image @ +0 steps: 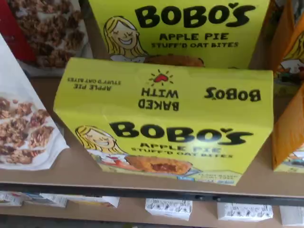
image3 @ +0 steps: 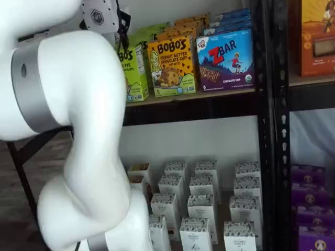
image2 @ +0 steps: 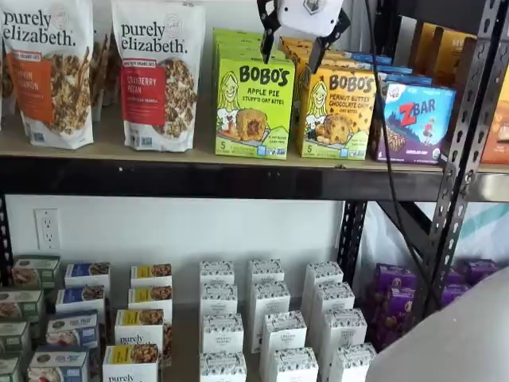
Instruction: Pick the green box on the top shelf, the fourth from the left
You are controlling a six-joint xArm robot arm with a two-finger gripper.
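The green box (image2: 253,107) stands upright at the front of a row of like cartons on the top shelf (image2: 103,143). In the wrist view its top and front face (image: 166,123) fill the middle, with a second green carton (image: 180,33) behind it. In a shelf view the arm hides part of it (image3: 133,70). My gripper (image2: 289,64) hangs from the upper edge, open, with a plain gap between its black fingers. It is empty and hovers in front of the box's upper right corner, toward the yellow-orange carton. Only one finger (image3: 124,29) shows in a shelf view.
Purely Elizabeth granola bags (image2: 159,72) stand left of the green box. A yellow-orange Bobo's carton (image2: 336,111) and a blue ZBar carton (image2: 413,119) stand to its right. Small white cartons (image2: 266,318) fill the lower shelf. A black upright (image2: 461,159) stands at the right. My white arm (image3: 78,130) blocks one view's left.
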